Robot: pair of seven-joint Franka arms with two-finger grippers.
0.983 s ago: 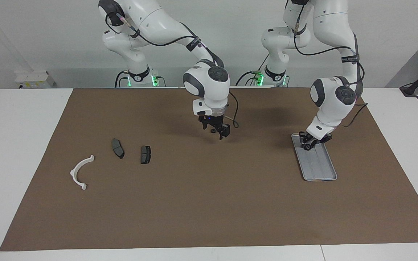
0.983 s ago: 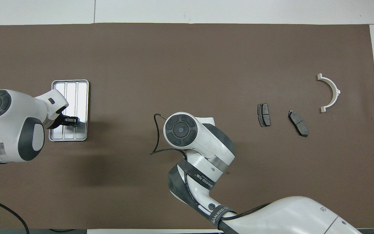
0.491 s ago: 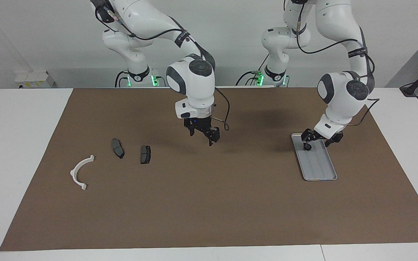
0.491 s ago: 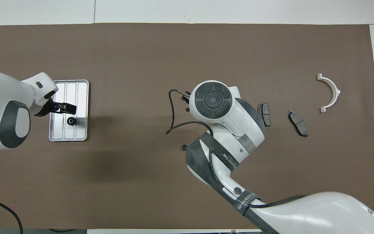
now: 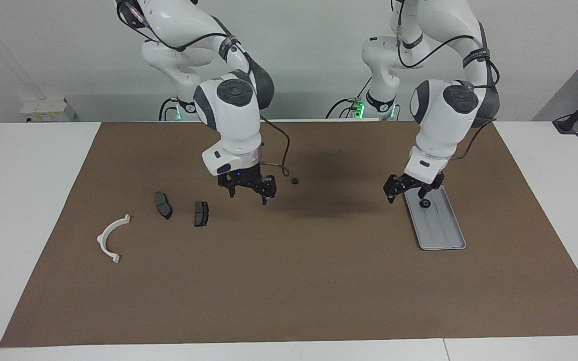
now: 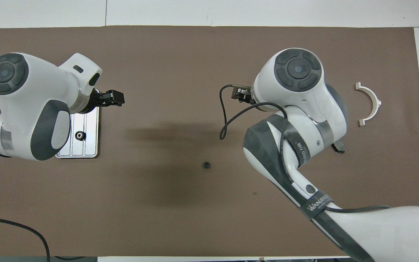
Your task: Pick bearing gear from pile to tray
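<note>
The light-grey tray (image 5: 442,233) lies at the left arm's end of the mat, and also shows in the overhead view (image 6: 89,145). A small black round bearing gear (image 5: 425,203) lies in it (image 6: 80,135). My left gripper (image 5: 409,189) is open and empty, raised over the tray's edge (image 6: 112,98). A second tiny black round piece (image 5: 295,181) lies alone mid-mat (image 6: 206,165). The pile has two dark brake pads (image 5: 162,204) (image 5: 200,213) and a white half-ring arc (image 5: 112,238). My right gripper (image 5: 249,193) is open and empty, raised over the mat beside the pads.
The brown mat (image 5: 289,291) covers most of the white table. In the overhead view the right arm's wrist hides most of the brake pads; one pad's tip (image 6: 339,147) and the white arc (image 6: 371,103) show.
The left gripper opened, left the black gear in the tray and rose toward the mat's middle. The right arm swung toward the brake pads, uncovering the small black piece.
</note>
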